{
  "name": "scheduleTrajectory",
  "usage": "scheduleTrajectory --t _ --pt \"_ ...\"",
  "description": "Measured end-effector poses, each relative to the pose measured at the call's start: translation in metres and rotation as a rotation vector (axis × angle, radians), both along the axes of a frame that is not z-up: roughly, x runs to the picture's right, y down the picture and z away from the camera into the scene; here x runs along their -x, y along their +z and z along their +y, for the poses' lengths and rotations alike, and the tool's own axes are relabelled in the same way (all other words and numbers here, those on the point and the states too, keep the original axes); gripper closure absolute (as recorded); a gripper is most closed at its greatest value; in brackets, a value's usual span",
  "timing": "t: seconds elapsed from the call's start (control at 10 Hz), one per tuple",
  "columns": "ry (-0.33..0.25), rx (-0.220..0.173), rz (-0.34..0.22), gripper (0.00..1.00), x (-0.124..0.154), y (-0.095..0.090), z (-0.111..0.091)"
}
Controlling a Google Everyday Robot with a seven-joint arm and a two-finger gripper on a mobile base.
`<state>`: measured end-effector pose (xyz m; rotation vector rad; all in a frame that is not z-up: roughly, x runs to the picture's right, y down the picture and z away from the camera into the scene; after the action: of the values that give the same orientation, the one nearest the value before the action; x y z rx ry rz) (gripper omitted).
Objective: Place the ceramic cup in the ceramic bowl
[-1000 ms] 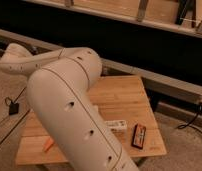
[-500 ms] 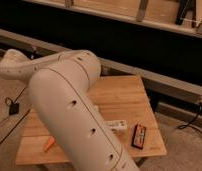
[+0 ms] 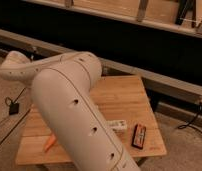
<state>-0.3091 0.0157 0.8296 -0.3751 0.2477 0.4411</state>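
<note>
Arm (image 3: 74, 115) over table (image 3: 126, 97), gripper hidden behind the arm
The arm covers the table's left half; a box (image 3: 118, 124) and a flat packet (image 3: 139, 136) lie right of it, and a small stick (image 3: 49, 143) lies at lower left.

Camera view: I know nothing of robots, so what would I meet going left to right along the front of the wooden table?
Orange thing → robot arm → white box → black pack. The gripper does not show in this view.
</note>
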Motion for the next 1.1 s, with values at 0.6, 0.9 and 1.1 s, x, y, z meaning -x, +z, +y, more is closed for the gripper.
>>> scheduleTrajectory --t 0.6,0.9,1.1 --pt "-0.064 0.065 -0.021 1.0 0.016 0.027 0.025" --pt "-0.067 0.073 -0.038 1.0 0.029 0.039 0.025" --pt "-0.062 0.083 -0.045 0.97 0.035 0.046 0.025"
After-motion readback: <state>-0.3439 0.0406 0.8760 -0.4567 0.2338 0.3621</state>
